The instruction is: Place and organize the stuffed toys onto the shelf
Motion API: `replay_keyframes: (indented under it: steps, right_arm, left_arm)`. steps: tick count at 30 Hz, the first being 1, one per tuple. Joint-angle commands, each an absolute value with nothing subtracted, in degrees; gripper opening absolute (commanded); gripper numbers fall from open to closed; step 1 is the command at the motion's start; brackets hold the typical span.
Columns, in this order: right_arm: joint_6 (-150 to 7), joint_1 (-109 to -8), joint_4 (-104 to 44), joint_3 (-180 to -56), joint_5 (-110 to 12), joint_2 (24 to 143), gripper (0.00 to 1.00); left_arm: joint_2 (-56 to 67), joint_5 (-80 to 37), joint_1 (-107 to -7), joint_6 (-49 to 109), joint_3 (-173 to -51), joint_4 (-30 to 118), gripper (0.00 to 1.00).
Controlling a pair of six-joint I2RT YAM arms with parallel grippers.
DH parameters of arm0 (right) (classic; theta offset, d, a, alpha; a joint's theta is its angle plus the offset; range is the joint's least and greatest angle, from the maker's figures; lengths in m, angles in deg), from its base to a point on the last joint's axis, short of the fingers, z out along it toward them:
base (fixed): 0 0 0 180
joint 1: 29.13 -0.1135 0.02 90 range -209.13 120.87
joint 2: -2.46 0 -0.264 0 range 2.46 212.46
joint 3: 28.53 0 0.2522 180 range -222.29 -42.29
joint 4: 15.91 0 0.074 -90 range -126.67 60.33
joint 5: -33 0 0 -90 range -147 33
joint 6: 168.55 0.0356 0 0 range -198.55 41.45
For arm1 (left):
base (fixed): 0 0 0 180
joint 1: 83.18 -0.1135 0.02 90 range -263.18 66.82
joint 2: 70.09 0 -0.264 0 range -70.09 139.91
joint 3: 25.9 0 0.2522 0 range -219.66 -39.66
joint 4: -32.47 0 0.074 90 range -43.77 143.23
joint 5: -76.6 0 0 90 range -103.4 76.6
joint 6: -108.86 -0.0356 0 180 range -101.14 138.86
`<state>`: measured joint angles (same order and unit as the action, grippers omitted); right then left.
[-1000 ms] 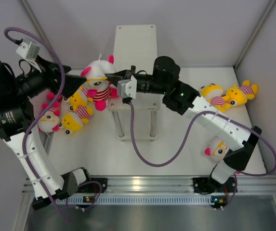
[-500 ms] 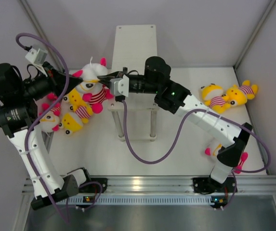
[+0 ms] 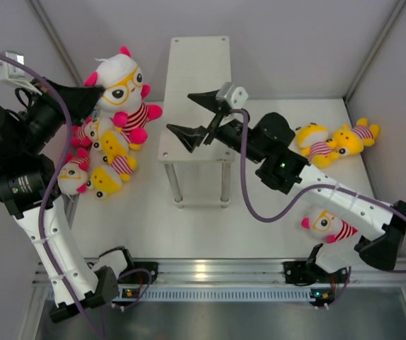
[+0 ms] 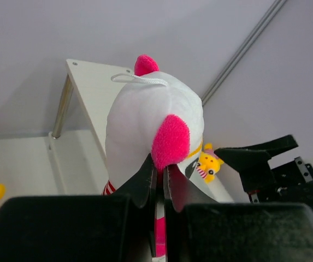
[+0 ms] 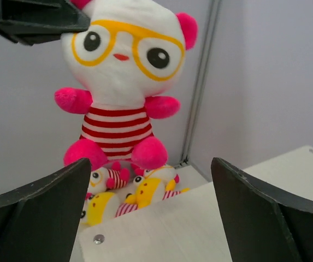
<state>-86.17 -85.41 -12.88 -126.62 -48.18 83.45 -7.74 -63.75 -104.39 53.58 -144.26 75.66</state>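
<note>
Left claw (image 4: 159, 170): you have it pinched shut on a pink ear of the lifted toy (image 3: 121, 85). This white-headed doll in a striped shirt hangs in the air over the far-left part of the desk, facing the shelf (image 3: 197, 67).

Right claw (image 3: 197, 117): spread wide and holding nothing, it hovers above the near end of the shelf's top board.

The heap of toys (image 3: 109, 168) lies at the left edge, below the lifted one. The two yellow toys (image 3: 334, 142) lie at the right edge. The lone white-headed toy (image 3: 326, 225) lies toward the near-right corner, beside the right arm.
</note>
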Motion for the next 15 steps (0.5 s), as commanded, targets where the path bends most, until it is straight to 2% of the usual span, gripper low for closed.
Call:
replay_keyframes:
  steps: [1, 4, 9, 15]
  right_arm:
    - [-71.54, -87.49, -4.63, -121.14, -60.86, 78.15, 0.88]
    - [-68.63, -89.33, -3.22, -119.63, -61.22, 79.09, 0.87]
    - [-59.15, -90.22, -5.42, -124.98, -57.27, 85.32, 0.86]
    - [-55.0, -90.48, -5.16, -129.91, -54.02, 90.26, 0.86]
  left_arm:
    - [-7.78, -58.31, -104.1, 68.32, -145.66, 67.24, 0.0]
    - [-7.78, -57.96, -104.18, 70.18, -146.18, 65.74, 0.0]
    - [-7.6, -57.26, -104.18, 71.06, -147.15, 65.12, 0.0]
    - [-7.95, -56.99, -104.36, 71.42, -146.45, 64.68, 0.0]
